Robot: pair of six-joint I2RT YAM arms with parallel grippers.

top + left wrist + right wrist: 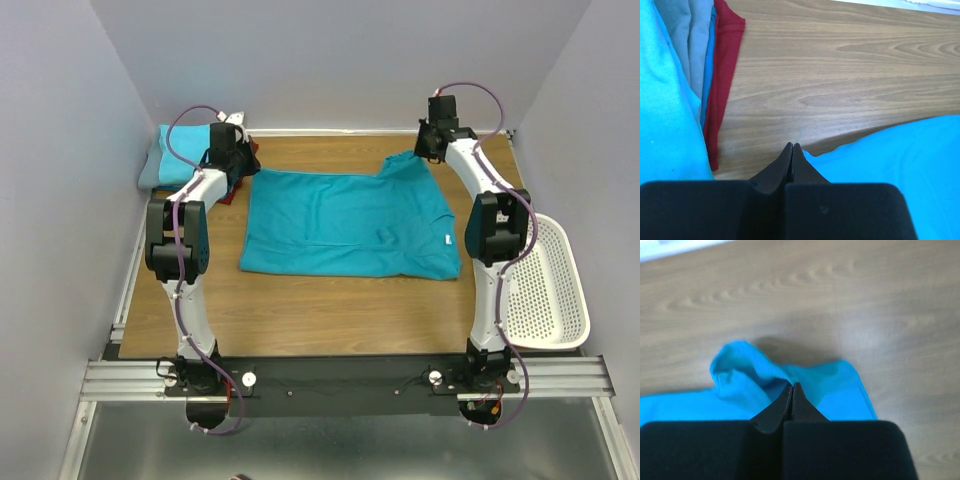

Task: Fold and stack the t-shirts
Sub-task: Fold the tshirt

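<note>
A teal-blue t-shirt (345,225) lies spread flat on the wooden table. My left gripper (240,165) is at the shirt's far left corner. In the left wrist view it (792,145) is shut, with the shirt's edge (900,160) running into its tips and lifted slightly off the wood. My right gripper (430,150) is at the far right sleeve. In the right wrist view it (792,385) is shut on bunched teal cloth (740,380). A stack of other t-shirts (165,155) lies at the far left: light turquoise (665,100), grey (690,40) and dark red (722,65).
A white perforated basket (550,290) sits off the table's right edge, beside the right arm. Walls close in on the left, back and right. Bare wood (330,310) shows between the shirt and the arm bases.
</note>
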